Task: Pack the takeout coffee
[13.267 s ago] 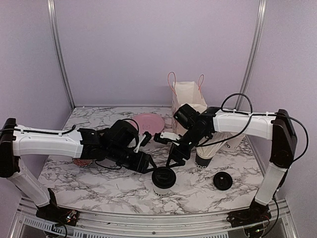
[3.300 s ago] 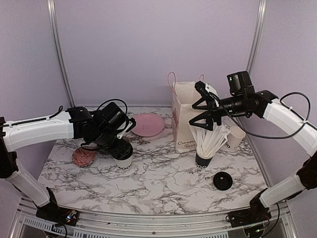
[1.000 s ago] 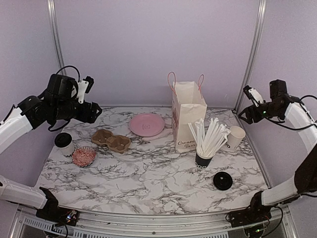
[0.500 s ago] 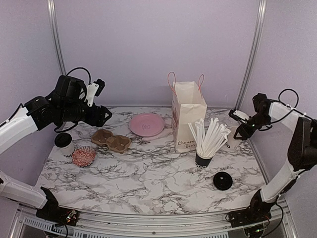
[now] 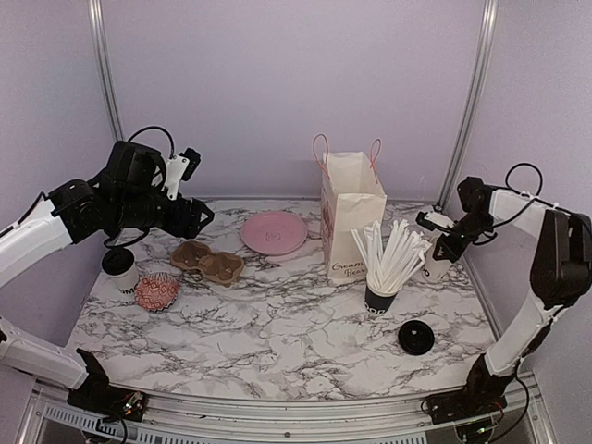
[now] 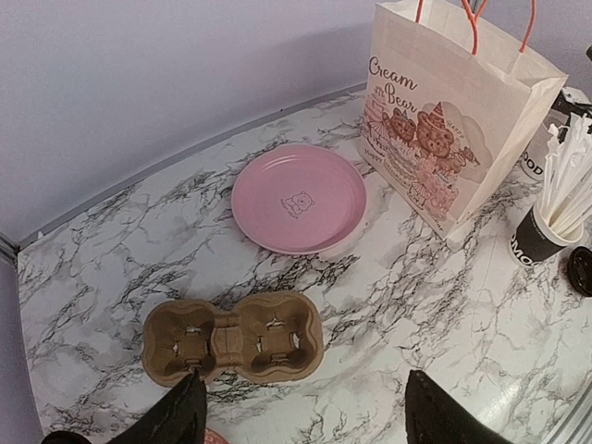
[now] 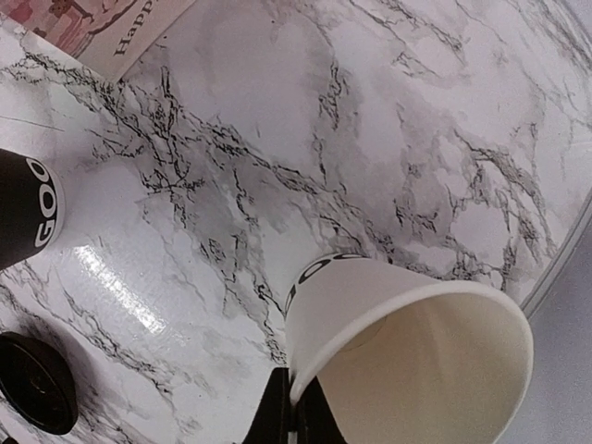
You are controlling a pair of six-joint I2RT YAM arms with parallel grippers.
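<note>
At far right, the unlidded takeout cup (image 7: 370, 310) is pinched at its rim by the right gripper (image 7: 294, 409) (left gripper (image 6: 305, 412) spread, empty); the thin wall could be crumpled by that one-sided hold.

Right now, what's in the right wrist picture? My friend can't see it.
The right gripper pinches the rim of a lidless white paper cup in its jaws, against a marble table. Left of it are a black cup and a loose black lid.
</note>
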